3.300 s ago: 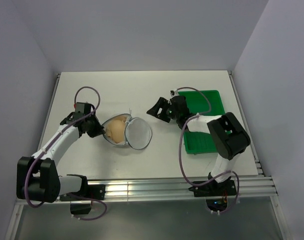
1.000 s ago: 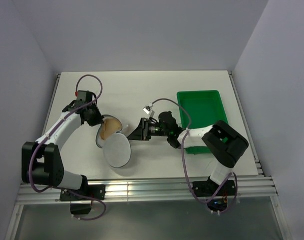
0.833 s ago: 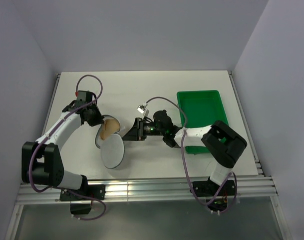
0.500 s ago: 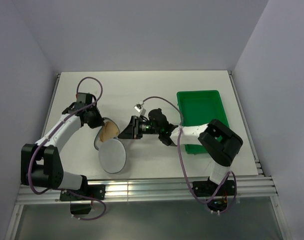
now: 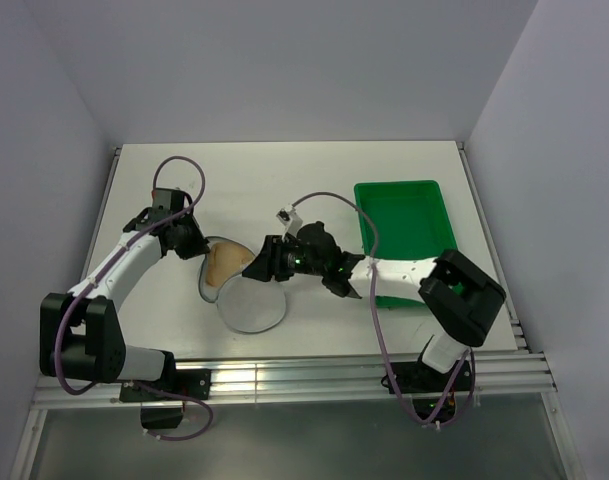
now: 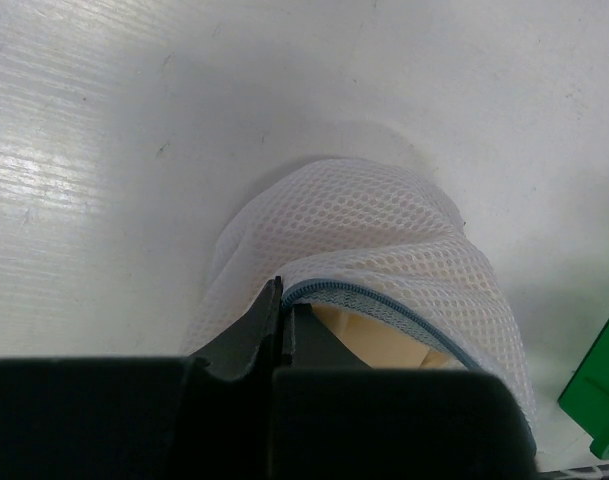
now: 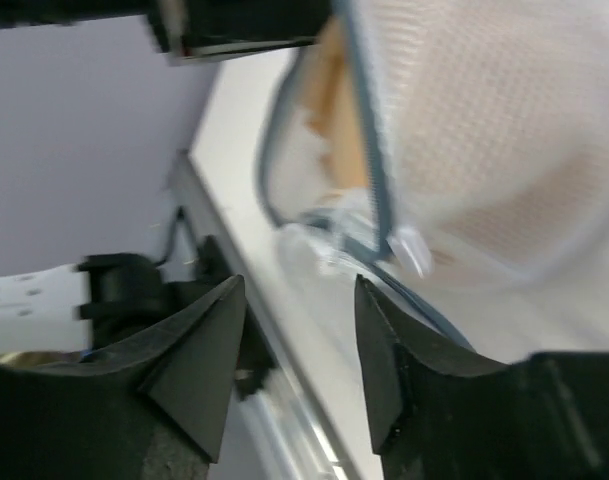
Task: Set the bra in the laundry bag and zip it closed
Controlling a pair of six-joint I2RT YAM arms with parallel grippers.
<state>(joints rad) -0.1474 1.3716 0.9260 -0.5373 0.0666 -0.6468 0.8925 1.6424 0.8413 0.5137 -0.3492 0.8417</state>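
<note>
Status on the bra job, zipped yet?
Not yet. Done: bra sits inside the laundry bag. In hand: left pincer shut on the bag's rim, right pincer open by the zipper pull. Left: zipping; the bag's mouth gapes open.

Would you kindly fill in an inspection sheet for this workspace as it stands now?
Surface: white table, no spills seen.
Job's things: bra lies inside the laundry bag; the bag's zip is not closed.
Clutter: green tray at the table's right side.
Grippers: left gripper shut on the bag's rim; right gripper open beside the bag's mouth.
Cables: purple cable loops above each arm; no snag seen.
Surroundings: plain walls; nothing else seen.
</note>
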